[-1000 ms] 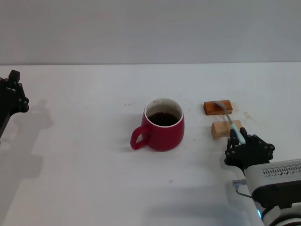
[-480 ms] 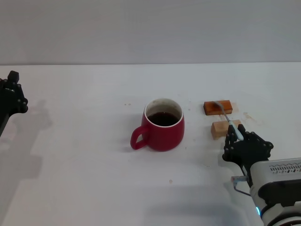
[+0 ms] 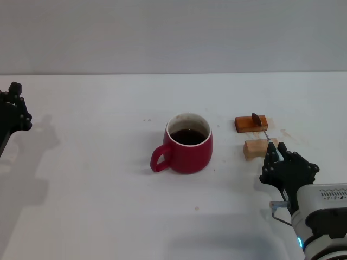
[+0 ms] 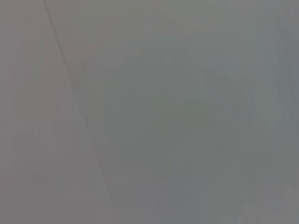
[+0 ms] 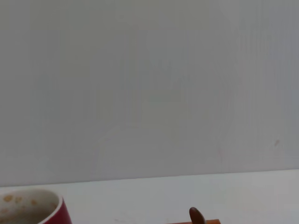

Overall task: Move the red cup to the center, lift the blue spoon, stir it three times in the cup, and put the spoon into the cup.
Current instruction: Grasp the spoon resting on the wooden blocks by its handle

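The red cup (image 3: 187, 143) stands at the middle of the table with dark liquid inside and its handle toward my left; its rim also shows in the right wrist view (image 5: 32, 209). The blue spoon (image 3: 264, 137) lies across two wooden blocks, its dark brown bowl turned on edge over the far block and its pale blue handle running into my right gripper (image 3: 283, 165). That gripper sits just in front of the near block, shut on the handle's end. The spoon's bowl shows in the right wrist view (image 5: 196, 216). My left gripper (image 3: 13, 112) is parked at the far left edge.
A dark orange block (image 3: 250, 124) and a lighter wooden block (image 3: 255, 148) lie right of the cup and carry the spoon. The white table (image 3: 97, 179) spreads around them, with a pale wall behind. The left wrist view shows only a blank grey surface.
The spoon's bowl has rolled from lying flat to standing on edge over the far block. My right gripper has stayed shut on the handle and shifted slightly. The cup and left arm have not moved.
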Controlling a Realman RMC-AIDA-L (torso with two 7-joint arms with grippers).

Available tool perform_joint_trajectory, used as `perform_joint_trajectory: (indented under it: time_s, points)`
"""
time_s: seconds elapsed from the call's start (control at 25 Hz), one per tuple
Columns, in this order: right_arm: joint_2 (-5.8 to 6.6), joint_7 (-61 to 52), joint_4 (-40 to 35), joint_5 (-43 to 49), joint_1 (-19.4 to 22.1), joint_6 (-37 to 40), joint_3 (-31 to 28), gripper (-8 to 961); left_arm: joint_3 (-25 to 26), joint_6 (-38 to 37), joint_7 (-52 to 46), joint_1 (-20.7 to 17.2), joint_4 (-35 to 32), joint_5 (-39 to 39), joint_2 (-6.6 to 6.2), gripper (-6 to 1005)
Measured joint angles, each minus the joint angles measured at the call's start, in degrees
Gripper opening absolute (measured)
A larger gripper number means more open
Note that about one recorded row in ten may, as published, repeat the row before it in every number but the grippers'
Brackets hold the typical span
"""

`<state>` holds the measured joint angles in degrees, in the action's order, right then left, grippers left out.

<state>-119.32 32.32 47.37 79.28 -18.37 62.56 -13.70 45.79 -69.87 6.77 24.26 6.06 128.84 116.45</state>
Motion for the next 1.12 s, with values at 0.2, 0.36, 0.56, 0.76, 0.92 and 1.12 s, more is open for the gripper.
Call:
perform_joint_trajectory:
  time_s: [0.2, 0.36, 0.56, 0.76, 0.92, 1.12]
  points:
    - [-0.01, -0.02, -0.33, -0.4, -0.03, -0.47, -0.16, 139, 0.0, 0.0, 0.0, 0.0, 0.0, 0.0, 0.0, 0]
    - [-0.03, -0.03, -0.81, -0.58, 0.02, -1.57, -0.44, 137, 0.0, -0.04, 0.0, 0.06, 0.0, 0.0, 0.0, 0]
    - [-0.17, -0.06, -1.98, -0.8, -0.4, -4.36, -1.24, 136, 0.0, -0.06, 0.0, 0.17, 0.0, 0.0, 0.0, 0]
    - [-0.21, -0.06, -2.39, -0.84, -0.57, -5.41, -1.46, 135, 0.0, -0.09, 0.0, 0.08, 0.0, 0.0, -0.05, 0]
    - [-0.21, -0.07, -2.44, -0.87, -0.85, -5.66, -1.5, 133, 0.0, -0.09, 0.0, 0.02, 0.0, 0.0, -0.12, 0]
    - [-0.18, -0.06, -2.39, -0.89, -1.15, -5.77, -1.51, 134, 0.0, -0.09, 0.0, 0.0, 0.0, 0.0, -0.17, 0]
